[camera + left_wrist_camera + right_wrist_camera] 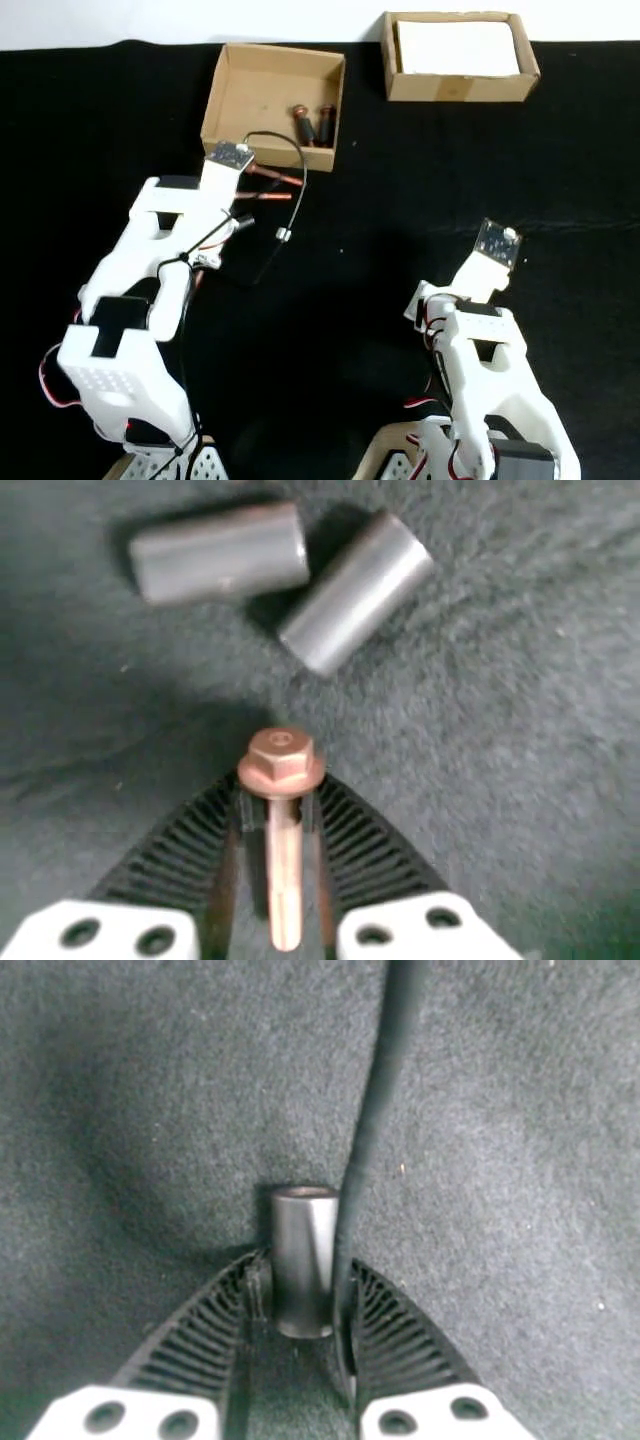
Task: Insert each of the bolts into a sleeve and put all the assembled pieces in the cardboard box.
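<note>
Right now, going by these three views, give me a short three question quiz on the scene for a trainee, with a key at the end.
1. True or false: the left tool is shut on a copper bolt.
2. What does the right tool hold? A) a bolt B) a dark sleeve C) nothing
3. How many loose sleeves lie on the cloth beyond the left tool?

Key: 1 true; 2 B; 3 two, lying on their sides, close together.
</note>
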### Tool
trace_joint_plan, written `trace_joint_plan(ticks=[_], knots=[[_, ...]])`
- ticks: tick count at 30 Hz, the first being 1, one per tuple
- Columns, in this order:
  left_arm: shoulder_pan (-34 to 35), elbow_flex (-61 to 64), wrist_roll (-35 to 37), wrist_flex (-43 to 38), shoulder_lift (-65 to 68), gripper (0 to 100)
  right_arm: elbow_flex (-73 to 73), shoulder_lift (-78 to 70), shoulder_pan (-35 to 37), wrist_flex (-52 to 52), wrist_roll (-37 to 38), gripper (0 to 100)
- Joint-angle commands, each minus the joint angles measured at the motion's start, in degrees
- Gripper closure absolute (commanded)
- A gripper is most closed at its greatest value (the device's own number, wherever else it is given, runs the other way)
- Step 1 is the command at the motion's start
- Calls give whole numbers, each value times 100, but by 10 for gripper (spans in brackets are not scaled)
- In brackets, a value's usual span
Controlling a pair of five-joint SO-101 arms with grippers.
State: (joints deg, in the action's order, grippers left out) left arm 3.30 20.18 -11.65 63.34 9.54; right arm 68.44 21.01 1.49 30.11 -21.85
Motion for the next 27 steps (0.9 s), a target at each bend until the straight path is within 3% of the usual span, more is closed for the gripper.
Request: trace_joint_plan(ticks=[1, 10, 15, 17, 20, 24, 27], knots=[[13, -286, -9, 255, -1411, 992, -180, 374, -40, 4, -9, 992], [13, -286, 18, 1037, -5174, 992, -215, 3714, 295, 1165, 9, 992], [13, -444, 44, 1020, -7371, 992, -409, 6105, 1314, 1367, 422, 992], [13, -593, 387, 826, -7943, 991, -585, 6826, 1815, 1385, 633, 992], [13, -673, 1266, 308, -8215, 990, -760, 7486, 2220, 1393, 782, 992], [-48, -655, 2321, -475, -7943, 990, -822, 7503, 2246, 1367, 1424, 992], [-743, -716, 2787, -774, -7433, 990, -725, 7310, 2475, 1358, 1758, 992]])
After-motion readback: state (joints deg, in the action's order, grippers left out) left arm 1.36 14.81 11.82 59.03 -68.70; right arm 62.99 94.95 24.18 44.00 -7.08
